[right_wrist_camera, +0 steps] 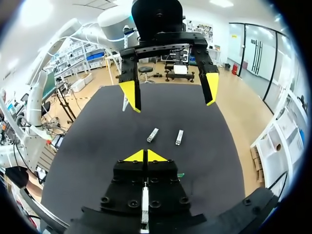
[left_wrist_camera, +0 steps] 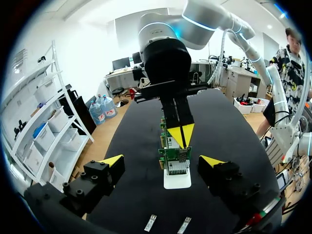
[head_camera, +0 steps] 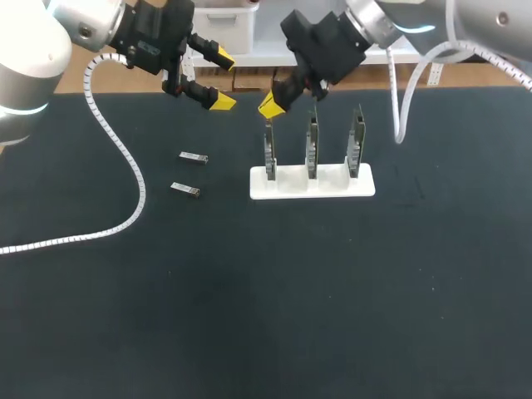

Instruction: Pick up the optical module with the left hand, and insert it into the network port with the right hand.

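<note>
Head view: an optical module (head_camera: 193,157) and a second module (head_camera: 185,189) lie flat on the black table (head_camera: 249,316), near each other and well apart from the white rack (head_camera: 312,184) that holds three circuit boards upright. The left gripper (head_camera: 221,80) hangs above and beyond the pair, its yellow-tipped fingers spread wide and holding nothing. The right gripper (head_camera: 270,106) is poised just over the board (head_camera: 269,151) at the left end of the rack, its tips pressed together. No module can be seen between them.

The left wrist view lines up that same board (left_wrist_camera: 175,158), with what appears to be its metal network port (left_wrist_camera: 183,156) directly below the right arm's closed tips. Neither module has been lifted, so the pick-up step is judged not yet begun.

Each module looks like a small, rigid, metal-cased bar, probably light and somewhat slick, and it sits low against the cloth. The safest hold is likely across the long narrow sides near the middle. That would leave the plug end free for the right gripper and spare the delicate connector. The thin boards may flex or rock under a hard push.
</note>
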Robot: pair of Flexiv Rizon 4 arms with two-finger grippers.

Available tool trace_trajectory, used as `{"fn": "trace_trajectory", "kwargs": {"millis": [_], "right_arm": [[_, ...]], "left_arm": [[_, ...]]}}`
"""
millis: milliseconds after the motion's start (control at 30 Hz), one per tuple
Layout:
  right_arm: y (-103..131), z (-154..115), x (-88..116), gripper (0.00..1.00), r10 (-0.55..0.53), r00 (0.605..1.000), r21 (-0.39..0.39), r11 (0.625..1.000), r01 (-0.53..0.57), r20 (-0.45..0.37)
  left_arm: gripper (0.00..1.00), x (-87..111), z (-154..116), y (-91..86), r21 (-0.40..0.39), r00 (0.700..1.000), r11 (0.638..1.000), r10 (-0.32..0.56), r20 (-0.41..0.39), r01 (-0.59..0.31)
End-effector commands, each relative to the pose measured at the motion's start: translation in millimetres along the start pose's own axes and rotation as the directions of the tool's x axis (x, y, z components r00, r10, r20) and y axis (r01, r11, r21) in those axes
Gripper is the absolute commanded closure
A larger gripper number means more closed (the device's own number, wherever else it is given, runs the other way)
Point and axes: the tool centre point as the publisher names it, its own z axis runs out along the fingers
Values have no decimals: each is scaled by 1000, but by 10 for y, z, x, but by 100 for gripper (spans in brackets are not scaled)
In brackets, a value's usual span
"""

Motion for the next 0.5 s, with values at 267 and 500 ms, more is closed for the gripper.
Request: {"fn": "trace_trajectory", "kwargs": {"millis": [267, 500], "right_arm": [[-7, 54, 75, 100, 5, 1000, -2, 1000, -5, 14], [3, 84, 141, 100, 29, 999, -3, 1000, -29, 27]], "left_arm": [[0, -11, -2, -2, 0, 1000, 1000, -3, -6, 3], [0, -11, -2, -2, 0, 1000, 1000, -3, -6, 3]]}}
